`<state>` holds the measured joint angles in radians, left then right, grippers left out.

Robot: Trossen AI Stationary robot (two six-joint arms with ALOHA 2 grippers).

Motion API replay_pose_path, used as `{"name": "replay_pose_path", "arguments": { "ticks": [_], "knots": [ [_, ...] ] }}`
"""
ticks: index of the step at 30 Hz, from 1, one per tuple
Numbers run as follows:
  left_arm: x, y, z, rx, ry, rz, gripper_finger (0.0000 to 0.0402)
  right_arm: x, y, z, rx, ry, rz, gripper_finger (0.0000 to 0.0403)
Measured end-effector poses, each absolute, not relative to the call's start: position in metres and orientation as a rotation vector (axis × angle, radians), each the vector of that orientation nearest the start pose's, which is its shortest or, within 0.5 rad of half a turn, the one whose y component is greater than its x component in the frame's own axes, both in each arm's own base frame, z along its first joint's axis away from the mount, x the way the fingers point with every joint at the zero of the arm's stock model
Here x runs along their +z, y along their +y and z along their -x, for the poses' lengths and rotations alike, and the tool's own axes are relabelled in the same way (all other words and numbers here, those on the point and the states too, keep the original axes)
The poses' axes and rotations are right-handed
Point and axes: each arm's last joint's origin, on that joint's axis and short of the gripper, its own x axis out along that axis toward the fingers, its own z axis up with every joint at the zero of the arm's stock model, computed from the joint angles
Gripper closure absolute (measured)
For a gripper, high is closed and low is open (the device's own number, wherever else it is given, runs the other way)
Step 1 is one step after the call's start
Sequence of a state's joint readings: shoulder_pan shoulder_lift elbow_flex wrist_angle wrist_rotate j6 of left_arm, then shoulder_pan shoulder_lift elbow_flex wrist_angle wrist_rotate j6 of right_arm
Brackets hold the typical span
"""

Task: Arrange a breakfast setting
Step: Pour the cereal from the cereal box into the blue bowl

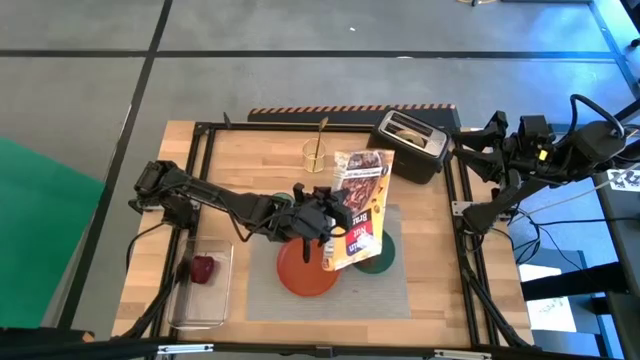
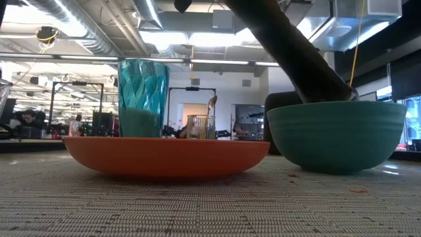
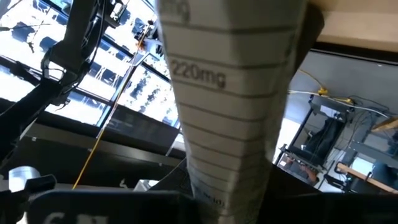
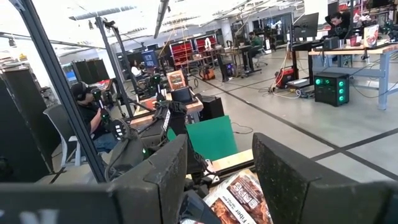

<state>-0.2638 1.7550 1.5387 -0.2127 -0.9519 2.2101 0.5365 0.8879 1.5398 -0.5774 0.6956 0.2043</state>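
A grey placemat (image 1: 400,290) carries an orange plate (image 1: 300,272) and a teal bowl (image 1: 384,260). My left gripper (image 1: 322,220) is shut on a snack bag (image 1: 360,205), which slants above the mat with its lower end by the bowl. In the low view a dark slanted shape (image 2: 289,46) reaches down into the bowl (image 2: 335,135), and a teal cup (image 2: 141,99) stands behind the plate (image 2: 164,157). A gold spoon (image 1: 320,135) stands in a small glass (image 1: 315,155). Red fruit (image 1: 203,268) lies in a clear tub. My right gripper (image 4: 221,180) is open, high off the table's right edge. My left gripper pinches the snack bag at its left long edge (image 1: 338,215), about halfway along, coming level from the table's left. The bag's printed narrow side panel (image 3: 230,93) runs up from between the fingers, whose contact the bag hides. The bag is lifted and tilted, lower end (image 1: 350,258) toward the bowl.
A black toaster (image 1: 412,142) stands at the far right of the table. The clear tub (image 1: 200,295) sits at the near left. A dark frame (image 1: 455,200) borders the tabletop. Bare wood shows left of the mat and at the far left.
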Motion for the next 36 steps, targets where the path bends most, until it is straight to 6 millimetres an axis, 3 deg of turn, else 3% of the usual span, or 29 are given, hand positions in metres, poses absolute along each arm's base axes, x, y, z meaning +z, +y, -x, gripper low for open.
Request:
{"name": "replay_pose_path", "arguments": {
  "ticks": [36],
  "knots": [
    [0.335, -0.067, -0.392, 0.019, 1.022, -2.271, 0.034, 0.509, 0.036, -0.097, -0.155, -0.056, -0.232, 0.0229]
  ]
}}
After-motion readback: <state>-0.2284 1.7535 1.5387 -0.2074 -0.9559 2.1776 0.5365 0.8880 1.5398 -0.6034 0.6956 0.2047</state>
